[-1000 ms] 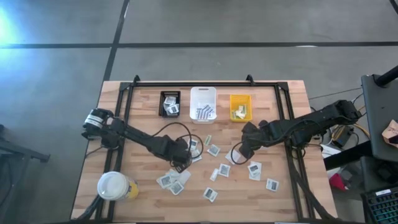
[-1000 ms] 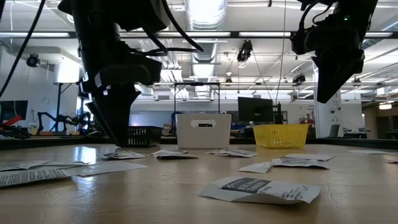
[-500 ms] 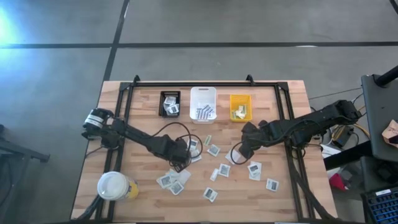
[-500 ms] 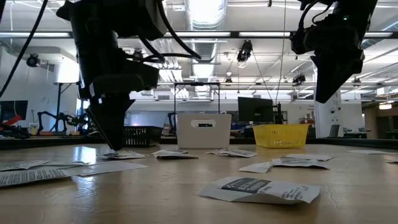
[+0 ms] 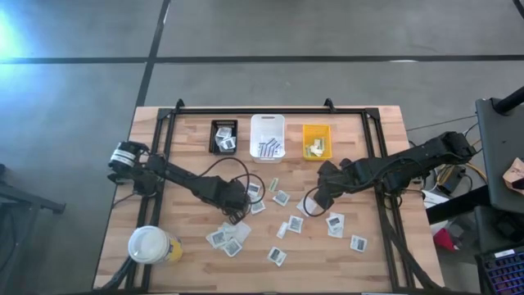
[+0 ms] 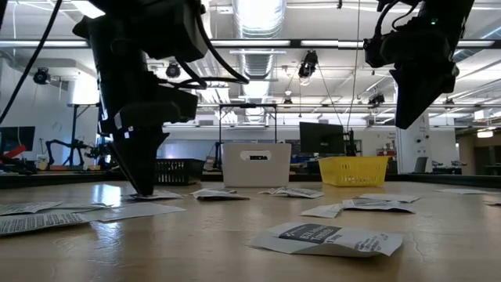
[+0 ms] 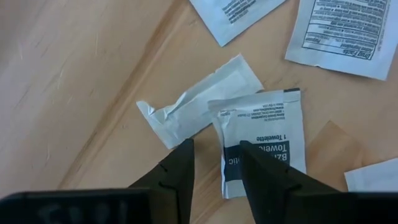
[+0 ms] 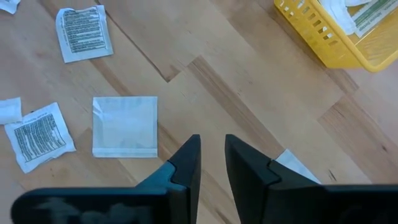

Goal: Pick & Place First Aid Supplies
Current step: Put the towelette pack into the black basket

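- Straddling a towelette packet (image 7: 264, 140) edge mid-table, left gripper (image 7: 214, 163) fingers parted, tips down at the wood; nothing clamped
- right gripper (image 8: 211, 155) hovers, narrowly parted, empty; packets scattered across table (image 5: 393, 262)

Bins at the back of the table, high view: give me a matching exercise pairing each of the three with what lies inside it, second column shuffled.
Column one:
1. black bin
2. white bin
3. yellow bin

Column two:
A. pale yellow-green strips
B. white square packets with dark printed patches
C. white packets with blue stripes

Pairs: 1-B, 2-C, 3-A
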Available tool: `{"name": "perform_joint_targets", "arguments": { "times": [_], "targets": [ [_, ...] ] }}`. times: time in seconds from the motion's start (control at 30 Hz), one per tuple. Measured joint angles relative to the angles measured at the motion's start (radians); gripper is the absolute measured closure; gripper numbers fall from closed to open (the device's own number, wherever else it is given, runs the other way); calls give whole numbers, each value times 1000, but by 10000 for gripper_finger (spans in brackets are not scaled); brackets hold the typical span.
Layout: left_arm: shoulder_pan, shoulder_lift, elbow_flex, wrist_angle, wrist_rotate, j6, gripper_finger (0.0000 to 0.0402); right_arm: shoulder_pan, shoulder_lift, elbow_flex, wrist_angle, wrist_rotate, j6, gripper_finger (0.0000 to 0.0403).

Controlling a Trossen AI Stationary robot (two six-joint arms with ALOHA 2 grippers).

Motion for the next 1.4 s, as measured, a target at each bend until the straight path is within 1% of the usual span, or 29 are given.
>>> {"name": "perform_joint_targets", "arguments": {
  "times": [0.13, 0.37, 0.63, 1.0, 1.17, 1.4],
  "targets": [
    [6, -1, -20, -1, 9, 4, 301, 0, 0, 0, 3, 0, 0, 324],
    [15, 0, -40, -10, 26, 25, 348, 0, 0, 0, 4, 0, 0, 314],
    [15, 2, -41, -13, 27, 56, 396, 0, 0, 0, 5, 0, 0, 315],
    [15, -13, -39, -16, 28, 101, 401, 0, 0, 0, 5, 0, 0, 335],
    [14, -66, -38, -35, 15, 118, 401, 0, 0, 0, 6, -1, 0, 327],
    [35, -162, -37, -22, -4, 142, 401, 4, 0, 0, 5, -1, -2, 316]
  ]
}}
